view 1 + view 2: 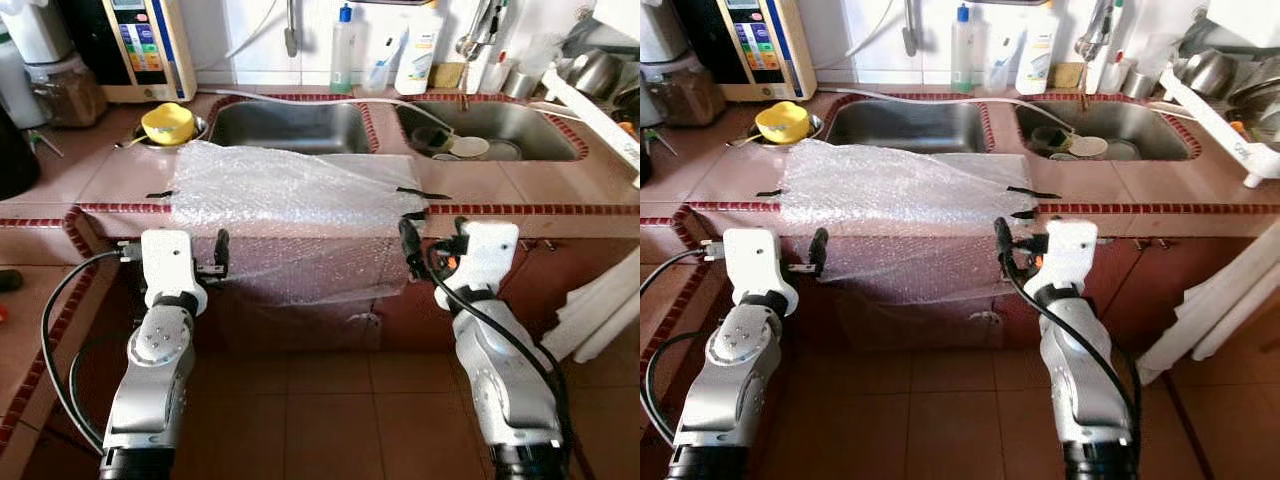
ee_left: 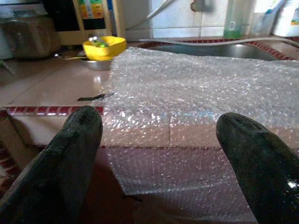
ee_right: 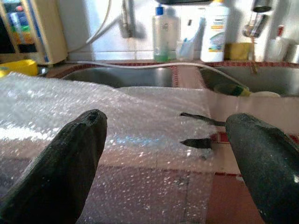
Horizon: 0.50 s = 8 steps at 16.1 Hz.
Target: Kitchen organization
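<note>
So the clear bubble-wrap sheet (image 1: 290,215) is draped over the front edge of the pink tiled bench (image 1: 90,175), taped down with little black strips, lower half hanging over the cabinet front. Left hand (image 1: 218,262) and right hand (image 1: 410,248) both sit at the hanging edges, fingers spread wide, gripping nothing. My guess: it's featherlight, floppy and a bit slick, so pinch a free lower corner and peel gently or the tape tears it. The yellow plastic bowl (image 1: 167,122) holds something greenish, and the right steel sink basin (image 1: 500,125) has dishes in it.
</note>
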Motion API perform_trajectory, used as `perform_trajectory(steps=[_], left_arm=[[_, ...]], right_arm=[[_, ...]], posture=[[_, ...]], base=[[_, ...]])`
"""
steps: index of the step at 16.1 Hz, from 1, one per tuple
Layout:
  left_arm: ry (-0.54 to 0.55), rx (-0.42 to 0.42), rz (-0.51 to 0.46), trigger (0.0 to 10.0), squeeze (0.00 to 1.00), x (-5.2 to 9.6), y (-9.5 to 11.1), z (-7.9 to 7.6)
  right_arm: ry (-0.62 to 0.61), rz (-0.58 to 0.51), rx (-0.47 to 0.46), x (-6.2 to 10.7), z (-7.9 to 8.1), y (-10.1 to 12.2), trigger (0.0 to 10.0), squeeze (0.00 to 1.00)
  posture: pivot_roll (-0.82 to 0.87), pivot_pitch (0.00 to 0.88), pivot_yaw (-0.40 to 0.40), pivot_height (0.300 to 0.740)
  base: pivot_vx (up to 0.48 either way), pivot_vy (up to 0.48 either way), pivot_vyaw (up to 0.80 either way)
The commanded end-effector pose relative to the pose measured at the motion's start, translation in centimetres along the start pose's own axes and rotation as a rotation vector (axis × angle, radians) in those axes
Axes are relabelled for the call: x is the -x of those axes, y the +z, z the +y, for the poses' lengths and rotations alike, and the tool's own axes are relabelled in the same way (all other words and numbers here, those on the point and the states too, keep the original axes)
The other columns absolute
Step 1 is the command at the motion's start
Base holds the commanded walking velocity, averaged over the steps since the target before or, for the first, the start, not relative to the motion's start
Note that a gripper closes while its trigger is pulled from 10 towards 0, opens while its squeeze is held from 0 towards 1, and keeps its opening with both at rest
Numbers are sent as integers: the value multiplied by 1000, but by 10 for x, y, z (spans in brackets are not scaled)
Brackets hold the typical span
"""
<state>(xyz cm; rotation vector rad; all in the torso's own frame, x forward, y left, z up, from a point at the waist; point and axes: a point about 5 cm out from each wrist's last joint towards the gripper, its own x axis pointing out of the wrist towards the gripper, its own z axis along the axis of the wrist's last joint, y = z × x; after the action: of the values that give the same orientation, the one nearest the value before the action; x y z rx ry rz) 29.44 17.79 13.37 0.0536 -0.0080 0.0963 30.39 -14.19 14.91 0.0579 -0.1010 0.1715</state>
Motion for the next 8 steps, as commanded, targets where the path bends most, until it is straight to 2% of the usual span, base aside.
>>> perform_trajectory(steps=[1, 4, 7, 8], left_arm=[[12, 10, -20, 10000, 0, 2, 2, 3], [6, -13, -33, 10000, 0, 5, -1, 3], [25, -9, -76, 10000, 0, 13, 8, 1], [1, -15, -99, 10000, 0, 15, 14, -1]], right_arm=[[38, -10, 30, -3, 7, 1, 10000, 0], [9, 0, 76, 4, 3, -1, 10000, 0], [-42, 1, 61, 5, -9, 0, 10000, 0], [-20, -18, 63, 4, -4, 4, 10000, 0]], posture=[[30, 37, -15, 740], [31, 45, -19, 740], [34, 50, -8, 740], [27, 47, -5, 740]], base=[[0, 0, 0], [0, 0, 0], [0, 0, 0], [0, 0, 0]])
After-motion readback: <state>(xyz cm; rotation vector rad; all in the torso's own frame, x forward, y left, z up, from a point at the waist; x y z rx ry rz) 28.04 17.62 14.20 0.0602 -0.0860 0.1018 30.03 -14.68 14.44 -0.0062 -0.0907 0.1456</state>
